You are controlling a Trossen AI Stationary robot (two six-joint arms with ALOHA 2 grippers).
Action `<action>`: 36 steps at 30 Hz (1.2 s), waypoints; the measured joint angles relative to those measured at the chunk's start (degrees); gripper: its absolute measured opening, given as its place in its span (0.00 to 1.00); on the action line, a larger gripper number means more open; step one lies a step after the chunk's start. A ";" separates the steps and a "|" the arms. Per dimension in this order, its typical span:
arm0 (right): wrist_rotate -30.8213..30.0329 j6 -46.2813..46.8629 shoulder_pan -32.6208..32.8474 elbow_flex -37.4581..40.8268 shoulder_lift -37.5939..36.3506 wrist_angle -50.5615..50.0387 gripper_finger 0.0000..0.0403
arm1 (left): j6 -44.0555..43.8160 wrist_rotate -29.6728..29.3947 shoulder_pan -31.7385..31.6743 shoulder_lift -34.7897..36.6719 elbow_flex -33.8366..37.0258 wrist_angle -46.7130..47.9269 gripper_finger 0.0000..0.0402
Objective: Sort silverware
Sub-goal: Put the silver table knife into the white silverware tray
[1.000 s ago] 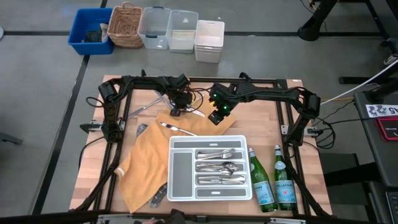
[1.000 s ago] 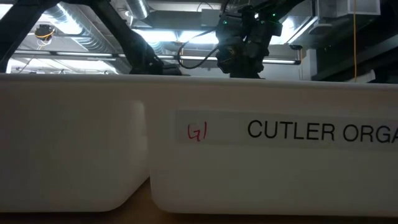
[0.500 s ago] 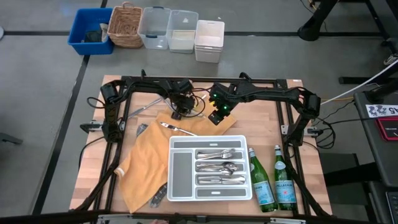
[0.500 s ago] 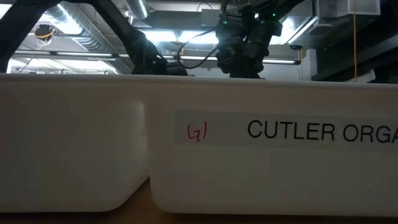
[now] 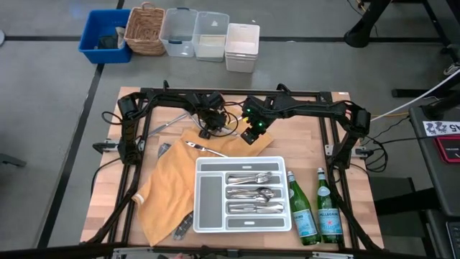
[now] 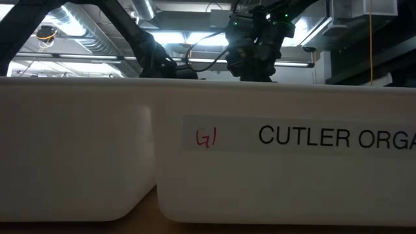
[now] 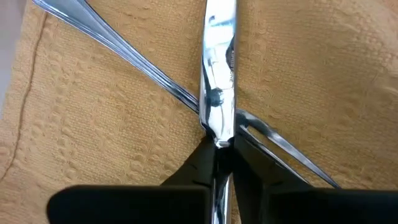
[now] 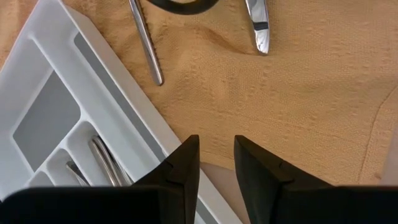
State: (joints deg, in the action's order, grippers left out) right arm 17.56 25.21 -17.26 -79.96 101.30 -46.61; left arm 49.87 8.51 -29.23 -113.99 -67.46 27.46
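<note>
Since a second ago, the left gripper (image 5: 206, 130) is sitting slightly further right over the far edge of the yellow cloth (image 5: 172, 191), while the right arm is keeping the same pose. In the left wrist view, the left gripper (image 7: 219, 149) is pinching one shiny utensil (image 7: 219, 74) partway along, its dark fingers (image 7: 198, 163) clenched on either side of the metal. That piece is lying across a second slim utensil (image 7: 124, 53), which is running diagonally under it on the cloth (image 7: 93, 137).

The right gripper (image 5: 251, 134) is hovering just beside the left one, above the cloth near the far edge of the white divided tray (image 5: 241, 160). In the right wrist view, the right gripper (image 8: 217, 163) is holding nothing, its fingers (image 8: 184, 168) standing apart with bare cloth (image 8: 298, 106) showing between them. A corner of the tray (image 8: 68, 68) is showing there, with a few pieces of silverware (image 8: 106, 163) in one compartment, and two more utensil ends (image 8: 147, 43) are resting on the cloth beyond.

From above, most of the silverware (image 5: 251, 193) is lying in the tray's long compartments. One loose piece (image 5: 205, 149) is lying on the cloth between the grippers and the tray, and another (image 5: 167, 122) is lying on the wooden table (image 5: 108, 201) near the left arm. Two green bottles (image 5: 316, 208) are lying just right of the tray.
</note>
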 joint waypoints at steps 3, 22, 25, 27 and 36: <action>0.00 -0.02 0.00 0.00 0.00 -0.02 0.25 | 0.02 -0.17 -0.10 0.00 -0.13 0.15 0.07; -2.40 -0.22 0.00 0.00 -3.36 -0.88 0.25 | -7.01 4.30 -1.96 -0.87 -6.64 2.97 0.05; -4.19 -0.22 0.00 0.00 -5.51 -1.04 0.25 | -7.96 4.65 -2.62 -0.76 -6.80 3.11 0.05; -4.96 -0.22 0.00 0.00 -6.79 -1.15 0.25 | -8.76 4.72 -2.87 -0.74 -6.80 3.28 0.03; -7.04 -0.22 0.00 0.00 -10.19 -1.05 0.25 | -10.03 7.00 -3.43 -0.74 -6.84 3.57 0.01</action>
State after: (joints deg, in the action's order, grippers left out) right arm 10.52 24.99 -17.26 -79.96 91.11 -47.67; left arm 39.84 15.51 -32.66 -114.74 -74.30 31.03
